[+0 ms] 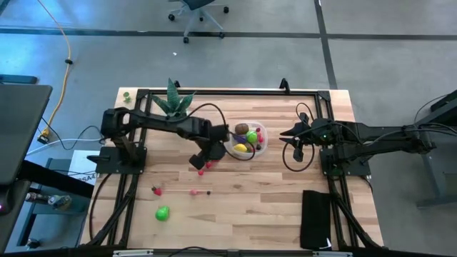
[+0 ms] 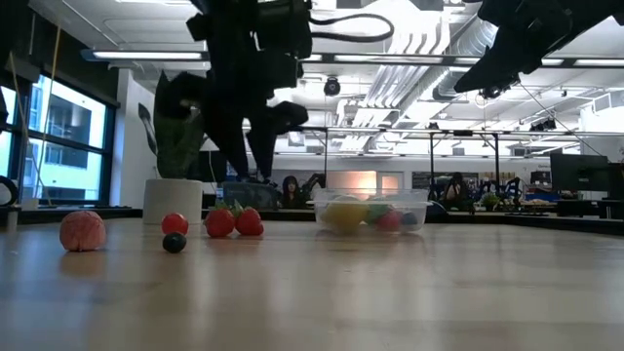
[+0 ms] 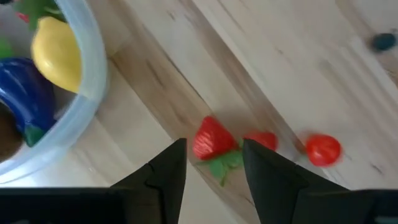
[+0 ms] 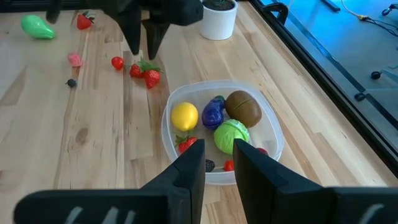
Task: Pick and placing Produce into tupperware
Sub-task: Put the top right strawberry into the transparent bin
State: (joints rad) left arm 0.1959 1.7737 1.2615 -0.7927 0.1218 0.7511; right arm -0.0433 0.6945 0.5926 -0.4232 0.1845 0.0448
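Fingers (image 3: pixel 168 171) of our left gripper (image 3: pixel 213 168) stand apart over the pale wooden counter (image 1: pixel 271 207), pointing down at a red toy strawberry with a green leaf cap (image 3: pixel 211 140) that lies below them; neither finger touches it, and it rests on the counter, not lifted. Just beside it lies a second red strawberry (image 3: pixel 262 140), and a little farther a small round red tomato-like piece (image 3: pixel 323 150). Our left gripper hangs just beside the small clear plastic tupperware bowl (image 1: pixel 260 148), which sits near the counter's middle toward the back. Inside the bowl we see a yellow lemon-like fruit (image 4: pixel 184 116), a purple eggplant-like piece (image 4: pixel 213 112), a brown kiwi-like fruit (image 4: pixel 243 108), a bright green round cabbage-like piece (image 4: pixel 231 135) and a small red strawberry (image 4: pixel 186 144). Still loose on the counter, well apart from the bowl, are a pink brain-textured piece (image 2: pixel 82 231), a tiny dark berry (image 2: pixel 174 243), another red strawberry (image 1: pixel 156 190) and a bright green pear-shaped fruit (image 1: pixel 163 213). Our right gripper (image 4: pixel 219 163) hovers in the air on the bowl's other side, its fingers (image 4: pixel 189 165) only narrowly parted and holding nothing. A spiky green plant in a white pot (image 1: pixel 173 102) stands at the back of the counter.
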